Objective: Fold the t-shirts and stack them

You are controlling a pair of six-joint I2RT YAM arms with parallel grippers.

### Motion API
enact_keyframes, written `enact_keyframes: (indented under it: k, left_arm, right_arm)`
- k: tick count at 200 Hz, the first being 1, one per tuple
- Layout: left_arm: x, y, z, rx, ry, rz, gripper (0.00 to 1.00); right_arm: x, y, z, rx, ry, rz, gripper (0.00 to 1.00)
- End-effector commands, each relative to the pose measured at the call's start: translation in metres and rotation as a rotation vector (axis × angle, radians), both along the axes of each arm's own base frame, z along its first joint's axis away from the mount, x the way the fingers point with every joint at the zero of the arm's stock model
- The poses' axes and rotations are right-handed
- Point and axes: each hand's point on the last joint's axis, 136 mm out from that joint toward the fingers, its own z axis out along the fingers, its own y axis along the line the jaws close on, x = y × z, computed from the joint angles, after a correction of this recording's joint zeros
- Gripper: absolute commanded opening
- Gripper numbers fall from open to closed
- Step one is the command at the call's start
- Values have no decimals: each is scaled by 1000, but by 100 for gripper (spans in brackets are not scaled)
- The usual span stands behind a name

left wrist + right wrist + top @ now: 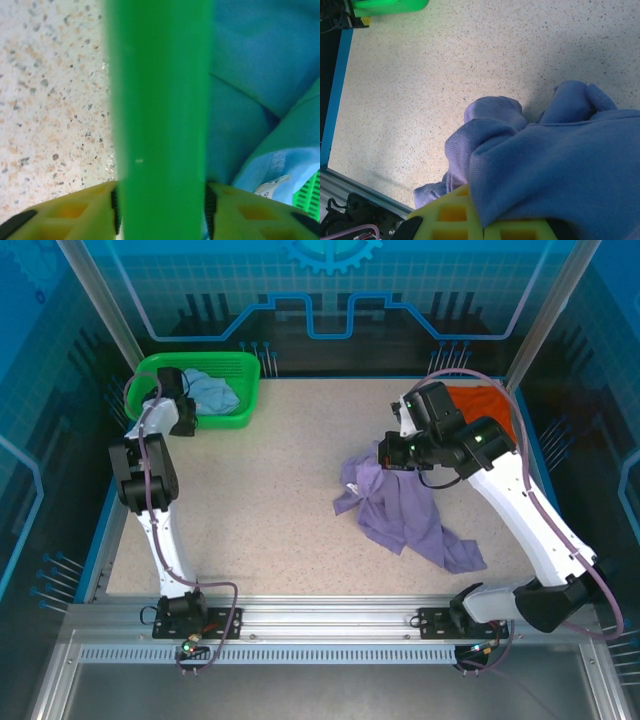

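Purple shirt (405,515): clenched in right end effector (387,454), bunched grip may slip. Left end effector (161,212) straddles basket (160,90) rim, tipping risk.

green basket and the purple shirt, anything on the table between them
Nothing: between the basket and the purple shirt the table is bare, seen in the top view.
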Motion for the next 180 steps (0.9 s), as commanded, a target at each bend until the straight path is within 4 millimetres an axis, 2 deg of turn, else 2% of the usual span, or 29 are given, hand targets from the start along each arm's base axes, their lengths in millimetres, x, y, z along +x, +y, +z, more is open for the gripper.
enact_keyframes:
  k: [1,17,33,50,65,77,85,111,128,150,160,171,180]
  left_arm:
    - [3,0,12,-4,4,-47,69]
    - [0,-4,32,-3,-10,-83,86]
    - [-10,-11,64,23,-43,-114,97]
    - [-30,-22,107,64,-105,-154,99]
    - [-54,-39,144,115,-168,-217,99]
    - [-73,-64,171,140,-219,-289,99]
    - [-83,-88,185,142,-261,-358,99]
    - [-104,-185,218,55,-464,-644,99]
    - [-117,-243,221,-111,-558,-802,99]
    - [-139,-304,210,-343,-600,-921,99]
    - [-148,-321,203,-413,-604,-939,99]
    - [-155,-330,189,-475,-593,-900,99]
    - [-156,-337,184,-516,-619,-873,99]
  right_arm:
    - [6,11,17,32,-48,18,0]
    - [10,15,22,40,-65,27,0]
    - [16,22,30,56,-92,41,0]
    - [25,35,42,79,-123,70,0]
    - [32,49,54,104,-151,97,0]
    - [39,60,65,127,-171,116,0]
    - [44,67,72,139,-187,128,0]
    - [60,81,91,152,-230,160,0]
    - [67,86,99,150,-254,175,0]
    - [75,90,99,151,-252,184,0]
    - [77,91,97,163,-237,182,0]
    - [77,92,96,178,-222,185,0]
    - [76,93,94,181,-214,192,0]
